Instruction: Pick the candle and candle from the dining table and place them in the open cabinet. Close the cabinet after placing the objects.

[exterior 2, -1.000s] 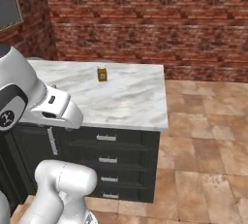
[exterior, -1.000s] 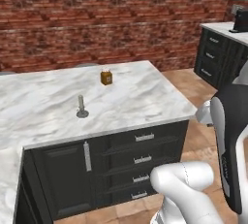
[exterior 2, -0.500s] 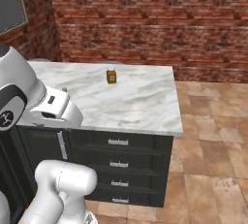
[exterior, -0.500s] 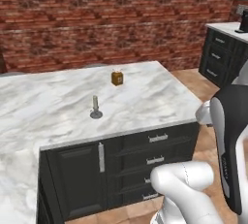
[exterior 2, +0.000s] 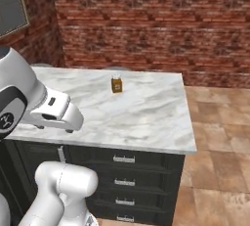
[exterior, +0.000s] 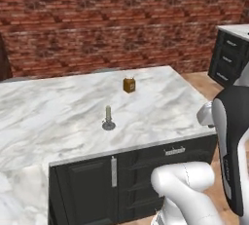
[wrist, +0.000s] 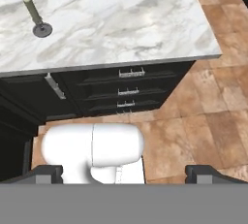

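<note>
1. Hand view: the two finger tips (wrist: 44, 173) stand far apart at the bottom corners, nothing between them; gripper (wrist: 124, 173) open and empty, hanging over the brown floor tiles (wrist: 193, 116) in front of the dining table (wrist: 145, 34).
2. Grey-silver candle (wrist: 35, 15) stands upright on its round base on the marble, well apart from the gripper. In the left base view the candle (exterior: 108, 118) sits near the table's front edge, the amber object (exterior: 129, 84) farther back.
3. Only one candle can be made out for certain; the second one's whereabouts cannot be told.
4. Change against the earlier frames: the whole picture has shifted and the table looms larger in both base views. Judged as the base driving, not the things moving; the candle and the amber object keep their relation.
5. Meaning: approach phase, no pick begun. Next the arm must reach over the table edge to the candle.
6. Fingers unchanged, wide apart throughout.
</note>
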Robot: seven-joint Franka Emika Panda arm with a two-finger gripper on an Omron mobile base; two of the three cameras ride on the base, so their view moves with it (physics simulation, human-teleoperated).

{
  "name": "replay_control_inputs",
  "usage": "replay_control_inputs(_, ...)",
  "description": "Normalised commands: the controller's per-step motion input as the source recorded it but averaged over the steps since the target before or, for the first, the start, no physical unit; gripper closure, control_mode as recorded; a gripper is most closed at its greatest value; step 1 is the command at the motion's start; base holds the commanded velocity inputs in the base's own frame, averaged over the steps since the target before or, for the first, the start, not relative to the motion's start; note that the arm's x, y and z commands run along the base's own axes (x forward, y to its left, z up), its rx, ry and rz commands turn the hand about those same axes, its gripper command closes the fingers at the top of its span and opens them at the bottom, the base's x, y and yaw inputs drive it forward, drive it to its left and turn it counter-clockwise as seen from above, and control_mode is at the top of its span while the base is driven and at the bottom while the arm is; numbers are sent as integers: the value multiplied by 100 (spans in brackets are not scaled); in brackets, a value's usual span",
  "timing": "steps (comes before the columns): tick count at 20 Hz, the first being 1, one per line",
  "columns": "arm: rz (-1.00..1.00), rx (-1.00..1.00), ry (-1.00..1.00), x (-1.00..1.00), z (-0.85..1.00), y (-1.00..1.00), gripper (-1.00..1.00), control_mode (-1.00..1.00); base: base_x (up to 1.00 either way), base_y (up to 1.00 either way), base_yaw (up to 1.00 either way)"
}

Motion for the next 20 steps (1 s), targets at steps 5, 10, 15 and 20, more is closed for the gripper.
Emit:
replay_control_inputs(5, 0, 0, 0, 0, 0, 0, -100, 100, 41, 45, 1)
replay_control_inputs(10, 0, 0, 0, 0, 0, 0, -100, 100, 0, 23, 3)
replay_control_inputs(15, 0, 0, 0, 0, 0, 0, -100, 100, -1, 30, 4)
replay_control_inputs(20, 0, 0, 0, 0, 0, 0, -100, 100, -2, 26, 6)
